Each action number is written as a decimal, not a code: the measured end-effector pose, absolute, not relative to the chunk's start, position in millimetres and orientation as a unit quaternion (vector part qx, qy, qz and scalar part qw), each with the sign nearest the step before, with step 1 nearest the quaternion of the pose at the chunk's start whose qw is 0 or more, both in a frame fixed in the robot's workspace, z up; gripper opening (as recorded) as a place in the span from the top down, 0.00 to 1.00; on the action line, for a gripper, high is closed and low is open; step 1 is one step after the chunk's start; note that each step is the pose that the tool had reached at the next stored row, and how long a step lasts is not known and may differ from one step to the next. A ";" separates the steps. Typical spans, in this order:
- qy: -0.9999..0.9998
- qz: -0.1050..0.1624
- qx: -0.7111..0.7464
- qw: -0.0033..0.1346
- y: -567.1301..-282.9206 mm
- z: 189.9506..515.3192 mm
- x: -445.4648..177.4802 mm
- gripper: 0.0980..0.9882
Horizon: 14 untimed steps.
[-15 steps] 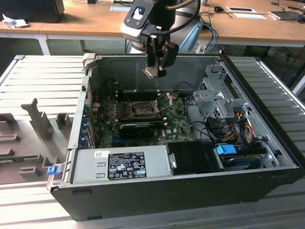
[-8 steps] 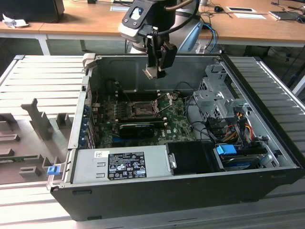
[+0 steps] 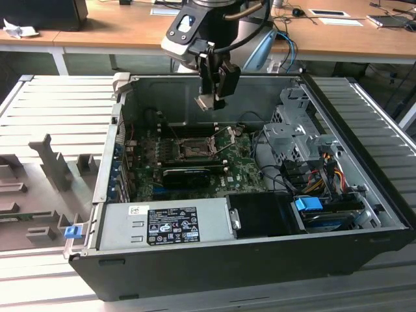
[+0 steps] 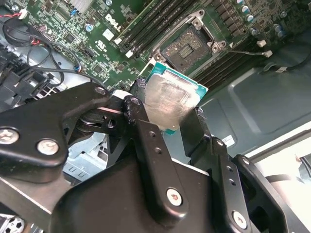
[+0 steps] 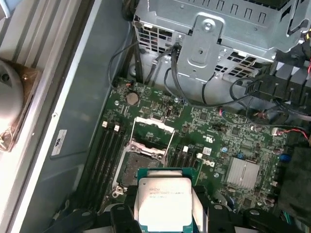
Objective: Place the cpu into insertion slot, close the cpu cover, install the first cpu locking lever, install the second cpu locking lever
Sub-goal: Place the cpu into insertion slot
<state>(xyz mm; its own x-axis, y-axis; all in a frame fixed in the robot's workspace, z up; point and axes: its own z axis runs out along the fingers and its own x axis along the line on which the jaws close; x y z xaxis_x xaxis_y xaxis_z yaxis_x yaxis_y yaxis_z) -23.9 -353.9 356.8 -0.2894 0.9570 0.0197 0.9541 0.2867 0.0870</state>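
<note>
In the exterior view we see the black two-fingered gripper (image 3: pixel 213 99) hanging above the open black metal computer case (image 3: pixel 247 257). Its fingers are clamped on the cpu (image 3: pixel 205 102), a small flat square chip with a pale silvery face. The insertion slot (image 3: pixel 194 149), a square black-rimmed socket on the green circuit board (image 3: pixel 244 170), lies below the chip and slightly toward the exterior view's left, well apart from it.

In the second wrist view the fingers (image 4: pixel 146 131) pinch the cpu (image 4: pixel 171 97) by two opposite edges. The insertion slot (image 4: pixel 187 47) sits beyond the chip's free edge, dark and bare, with nothing between the two.

In the first wrist view the cpu (image 5: pixel 163 199) shows its pale face between the tips of the gripper (image 5: pixel 163 216). The insertion slot (image 5: pixel 138 167) lies just past the chip's green edge. Beyond it is the cpu cover (image 5: pixel 153 123), a thin silvery metal frame with a large window, swung off the socket. Being square, the chip has no long axis. Its edges are clearly twisted from the socket's rim. We judge the gap in height, the small sideways offset and the twist to be what matters here.
</note>
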 end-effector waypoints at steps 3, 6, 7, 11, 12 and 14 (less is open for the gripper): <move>0.775 0.040 0.630 0.020 -354.0 355.7 -23.9 0.52; 0.759 0.040 0.650 0.021 -354.0 354.5 -24.0 0.52; 0.755 0.039 0.655 0.021 -353.9 353.7 -23.9 0.52; 0.754 0.039 0.655 0.021 -353.9 351.7 -24.0 0.52; 0.754 0.039 0.655 0.021 -353.9 351.3 -24.0 0.52; 0.754 0.039 0.655 0.021 -353.9 350.4 -24.0 0.52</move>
